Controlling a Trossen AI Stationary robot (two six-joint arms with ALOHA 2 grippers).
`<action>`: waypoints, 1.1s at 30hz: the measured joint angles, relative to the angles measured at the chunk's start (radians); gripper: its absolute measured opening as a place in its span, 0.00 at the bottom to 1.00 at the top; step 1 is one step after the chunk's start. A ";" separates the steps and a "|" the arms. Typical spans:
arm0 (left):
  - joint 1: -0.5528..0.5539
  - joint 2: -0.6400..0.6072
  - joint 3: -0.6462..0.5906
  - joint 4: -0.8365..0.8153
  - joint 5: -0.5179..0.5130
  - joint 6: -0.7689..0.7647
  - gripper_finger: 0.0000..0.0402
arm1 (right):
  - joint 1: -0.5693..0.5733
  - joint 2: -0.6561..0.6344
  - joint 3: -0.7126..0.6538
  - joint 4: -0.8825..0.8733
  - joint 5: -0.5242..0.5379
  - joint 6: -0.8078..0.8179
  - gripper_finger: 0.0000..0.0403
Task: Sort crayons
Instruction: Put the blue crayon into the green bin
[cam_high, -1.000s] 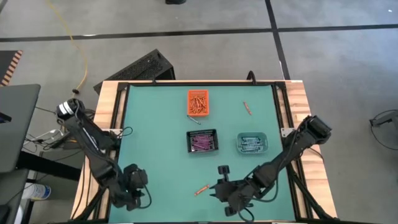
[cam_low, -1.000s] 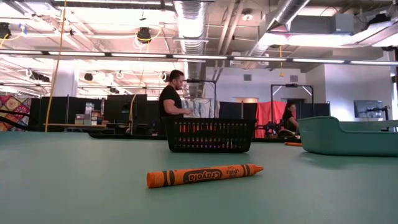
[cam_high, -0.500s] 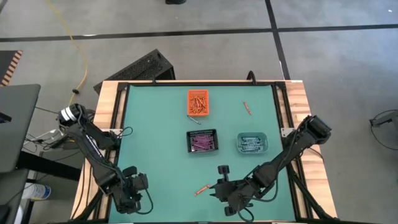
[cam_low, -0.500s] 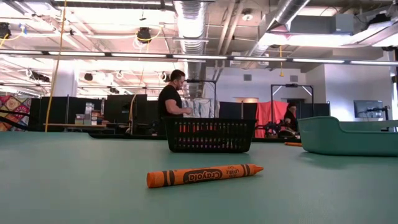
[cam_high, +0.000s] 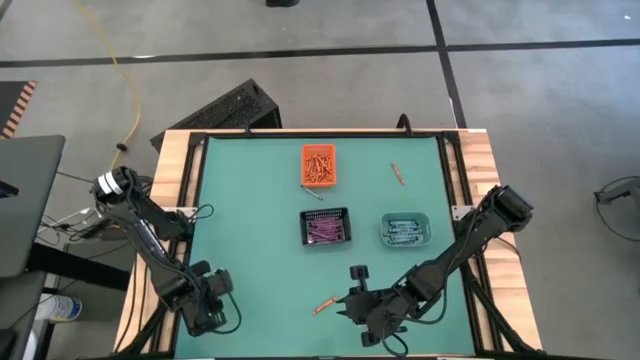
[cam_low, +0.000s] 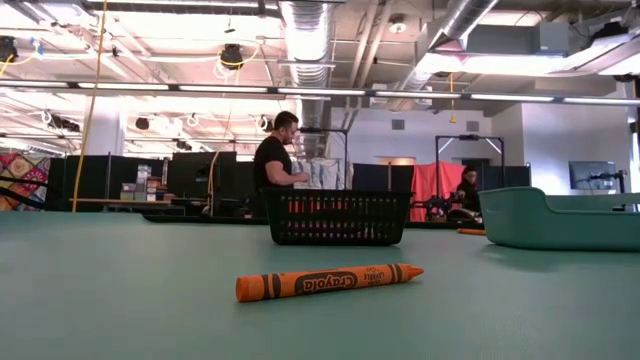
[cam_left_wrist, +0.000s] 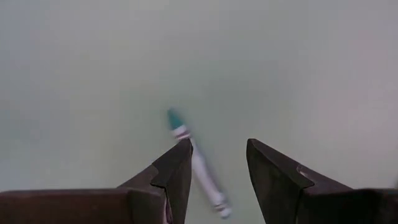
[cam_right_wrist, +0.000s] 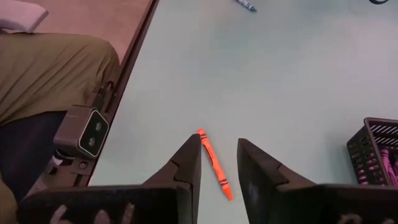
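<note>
The left pincer (cam_high: 214, 309) has slid a little toward the mat over the last second and now hangs open and empty right above a teal crayon (cam_left_wrist: 196, 167), which lies flat between its tips. The right pincer (cam_high: 350, 306) has not moved; it waits open and empty just behind an orange crayon (cam_high: 324, 304) on the surface (cam_high: 250, 220). I think the left one is about to grab, so four loose crayons are still to be binned.

Orange crayon (cam_low: 329, 281) flat on the mat; teal-tipped crayon (cam_left_wrist: 196, 163) lying apart near the corner.
</note>
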 joint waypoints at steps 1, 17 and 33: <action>-0.002 0.000 -0.017 0.007 0.006 -0.015 0.35 | 0.000 0.000 0.000 0.000 0.000 0.000 0.24; -0.025 -0.005 -0.194 0.209 0.042 -0.130 0.35 | -0.008 0.000 0.000 0.000 0.000 -0.008 0.24; -0.022 -0.003 -0.192 0.189 0.033 0.016 0.04 | -0.011 0.000 0.000 0.001 -0.001 -0.007 0.24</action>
